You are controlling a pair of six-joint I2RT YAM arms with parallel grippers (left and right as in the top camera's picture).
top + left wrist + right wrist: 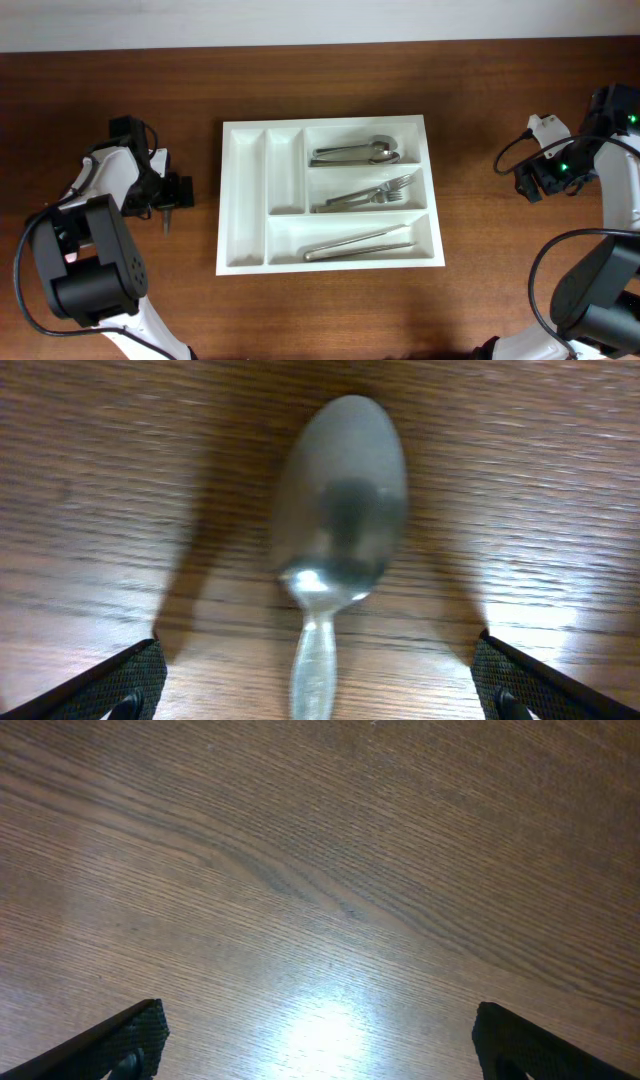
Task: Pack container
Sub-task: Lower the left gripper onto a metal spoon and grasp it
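Note:
The container [245, 190] is a large white cutlery tray at the table's middle. Its top wide compartment holds spoons [355, 152], the middle one forks [375, 195], the bottom one knives [360, 245]; both narrow compartments look empty. A steel spoon [340, 510] lies on the wood left of the tray, and a sliver of the spoon [167, 223] shows in the overhead view. My left gripper [320, 695] is open low over it, the handle running between the wide-apart fingers [130, 680] without touching them. My right gripper [320, 1050] is open over bare wood right of the tray.
Dark wooden table [480, 300] all round the tray. The left arm's base [85, 270] stands at the front left, and the right arm [600, 290] with its cable loops at the front right. A pale wall runs along the table's far edge.

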